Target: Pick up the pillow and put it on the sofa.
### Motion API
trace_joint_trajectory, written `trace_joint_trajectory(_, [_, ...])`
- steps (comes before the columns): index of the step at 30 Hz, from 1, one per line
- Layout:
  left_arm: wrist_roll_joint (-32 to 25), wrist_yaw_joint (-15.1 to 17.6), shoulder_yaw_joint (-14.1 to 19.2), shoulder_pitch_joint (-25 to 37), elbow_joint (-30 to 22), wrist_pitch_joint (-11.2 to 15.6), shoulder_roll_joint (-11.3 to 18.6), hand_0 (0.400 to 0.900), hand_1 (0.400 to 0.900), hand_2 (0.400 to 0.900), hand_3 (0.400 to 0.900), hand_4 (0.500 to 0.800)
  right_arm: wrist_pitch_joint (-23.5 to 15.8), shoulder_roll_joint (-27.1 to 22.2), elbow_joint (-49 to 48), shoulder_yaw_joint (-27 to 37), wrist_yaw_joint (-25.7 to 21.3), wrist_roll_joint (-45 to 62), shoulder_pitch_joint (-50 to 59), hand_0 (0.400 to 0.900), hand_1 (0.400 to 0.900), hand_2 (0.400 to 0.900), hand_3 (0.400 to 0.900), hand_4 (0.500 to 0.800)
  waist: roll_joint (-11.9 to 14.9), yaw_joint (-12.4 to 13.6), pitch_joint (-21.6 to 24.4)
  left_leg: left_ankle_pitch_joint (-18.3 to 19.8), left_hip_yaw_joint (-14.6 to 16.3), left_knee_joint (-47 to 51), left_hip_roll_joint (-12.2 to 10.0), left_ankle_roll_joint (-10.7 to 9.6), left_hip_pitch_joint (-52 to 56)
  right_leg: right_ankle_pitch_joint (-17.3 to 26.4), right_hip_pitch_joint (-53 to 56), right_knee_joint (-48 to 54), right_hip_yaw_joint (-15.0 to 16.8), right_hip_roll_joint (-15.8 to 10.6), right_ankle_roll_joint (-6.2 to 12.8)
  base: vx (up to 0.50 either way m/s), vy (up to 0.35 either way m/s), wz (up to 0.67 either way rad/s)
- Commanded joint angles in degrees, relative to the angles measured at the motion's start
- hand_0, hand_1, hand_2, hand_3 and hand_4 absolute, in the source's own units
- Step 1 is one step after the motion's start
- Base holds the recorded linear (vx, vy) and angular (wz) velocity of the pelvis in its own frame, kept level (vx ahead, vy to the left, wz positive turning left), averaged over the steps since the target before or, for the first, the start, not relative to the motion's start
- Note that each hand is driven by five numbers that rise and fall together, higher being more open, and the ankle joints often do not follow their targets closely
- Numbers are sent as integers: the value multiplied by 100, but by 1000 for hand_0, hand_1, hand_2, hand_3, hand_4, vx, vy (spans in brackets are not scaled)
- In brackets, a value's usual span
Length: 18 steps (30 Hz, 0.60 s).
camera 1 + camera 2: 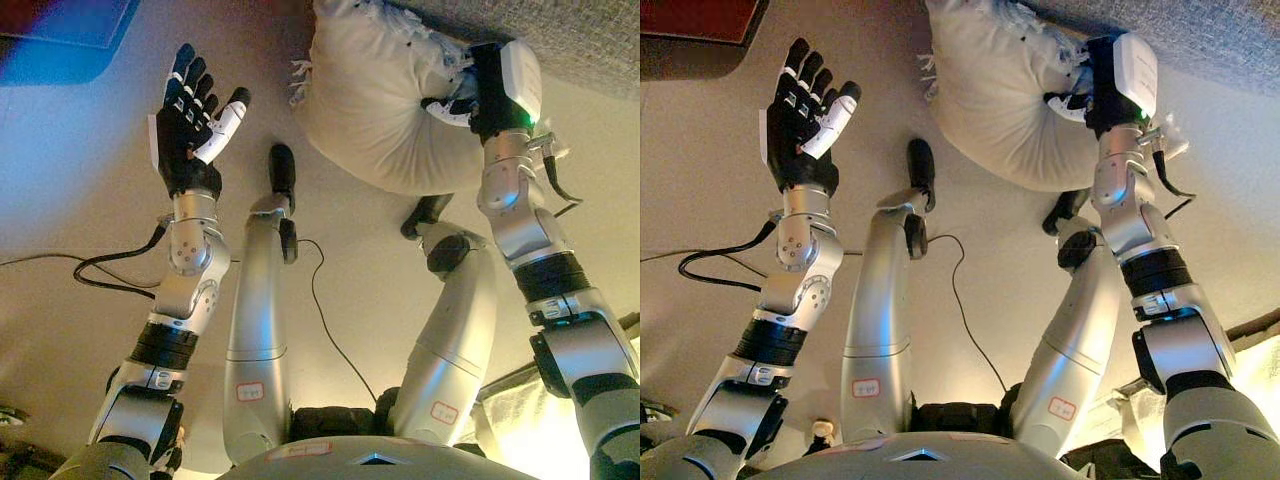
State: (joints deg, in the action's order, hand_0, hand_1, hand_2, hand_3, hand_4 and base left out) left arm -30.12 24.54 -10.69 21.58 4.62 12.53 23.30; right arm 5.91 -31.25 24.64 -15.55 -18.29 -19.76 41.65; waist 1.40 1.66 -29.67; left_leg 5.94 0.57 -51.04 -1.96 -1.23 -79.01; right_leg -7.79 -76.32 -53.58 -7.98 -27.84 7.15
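Observation:
A cream pillow [375,100] with fringed edges is held above the floor by my right hand, near the grey sofa [560,35] at the top right. My right hand [470,95] is on the pillow's right side with its fingers curled into the fabric. My left hand [190,115] is open, fingers straight and spread, held above the bare floor to the left of the pillow, apart from it. The pillow also shows in the right eye view [1000,95], with my right hand [1090,90] and my left hand [805,110].
A dark table stands at the top left corner. The beige floor [90,200] spreads between it and the pillow. A light cloth [520,410] shows at the lower right.

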Motion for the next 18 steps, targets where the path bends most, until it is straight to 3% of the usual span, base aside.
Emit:
trace_joint_trajectory(1, [97, 103, 268, -166, -194, 403, -174, 900, 900, 900, 900, 800, -363, 20, -770, 284, -233, 52, -198, 400, 400, 400, 400, 500, 81, 14, 541, 209, -335, 670, -83, -283, 479, 290, 285, 573, 67, 140, 350, 46, -39, 0])
trace_joint_trajectory(7, [365, 155, 495, -396, 161, 384, -278, 900, 900, 900, 900, 800, -884, 111, -1700, 666, -419, -14, -1249, 400, 400, 400, 400, 500, 233, -77, 752, 62, -336, 1536, -234, -325, 1938, 409, 1889, 1428, -216, 224, 364, 81, -74, -2])
trace_joint_trajectory(13, [333, -113, 723, -911, 236, 431, -216, 900, 900, 900, 900, 800, -1222, 72, -2330, 1016, -269, 31, -2099, 400, 400, 400, 400, 500, 275, -85, 890, -103, -405, 2327, -415, -455, 3625, 592, 3922, 2646, -690, 386, 363, 167, -79, -3])
trace_joint_trajectory(14, [311, -275, 804, -1085, 285, 390, -207, 900, 900, 900, 900, 800, -1321, 64, -2581, 1142, -138, 77, -2376, 400, 400, 400, 400, 500, 280, -83, 1072, -325, -362, 2694, -447, -454, 4182, 832, 4630, 3182, -895, 378, 331, 160, -19, 3])
trace_joint_trajectory(18, [373, -476, 969, -1397, 346, 318, -232, 900, 900, 900, 900, 800, -1438, 77, -2870, 1354, 55, 162, -2783, 400, 400, 400, 400, 500, 261, -90, 1281, -454, -218, 3446, -541, -536, 5430, 1087, 6010, 4011, -1226, 475, 451, 211, -6, -3])
